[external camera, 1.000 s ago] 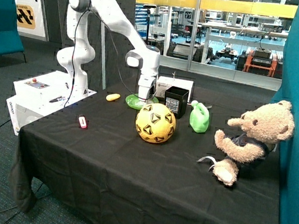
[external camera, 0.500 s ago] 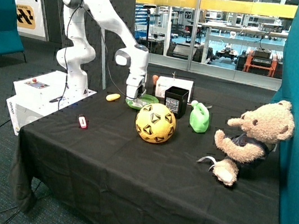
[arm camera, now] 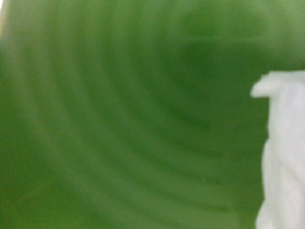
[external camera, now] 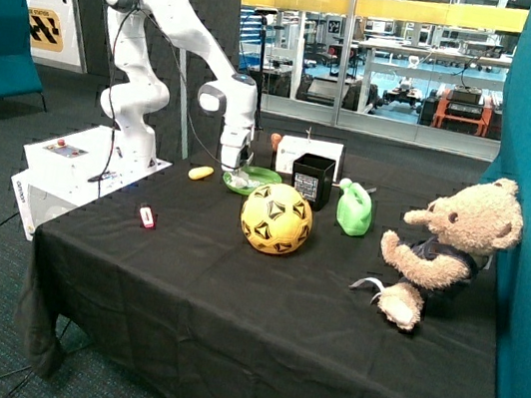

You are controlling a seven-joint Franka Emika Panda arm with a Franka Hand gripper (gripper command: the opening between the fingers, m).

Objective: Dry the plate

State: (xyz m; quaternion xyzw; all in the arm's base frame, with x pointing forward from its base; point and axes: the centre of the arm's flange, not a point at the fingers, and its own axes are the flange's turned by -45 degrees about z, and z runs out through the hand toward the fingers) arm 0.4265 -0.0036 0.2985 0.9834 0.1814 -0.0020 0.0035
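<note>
The light-green plate [external camera: 262, 175] lies on the black tablecloth behind the yellow football [external camera: 277, 218]. My gripper [external camera: 233, 178] points straight down onto the plate's edge on the side of the small yellow object [external camera: 201, 173]. A bit of white shows under the gripper. In the wrist view the plate [arm camera: 124, 114] fills the picture from very close, with a white soft-looking thing [arm camera: 283, 152] at one edge. I cannot tell whether that white thing is held.
A black box [external camera: 312, 179] and a white box [external camera: 303, 151] stand right beside the plate. A green jug-shaped bottle [external camera: 354, 209] and a teddy bear [external camera: 446, 250] sit further along. A small red object [external camera: 147, 217] lies near the table's edge.
The gripper has slid across the plate from its middle to the edge nearest the small yellow object, staying low. The arm's elbow swung the same way.
</note>
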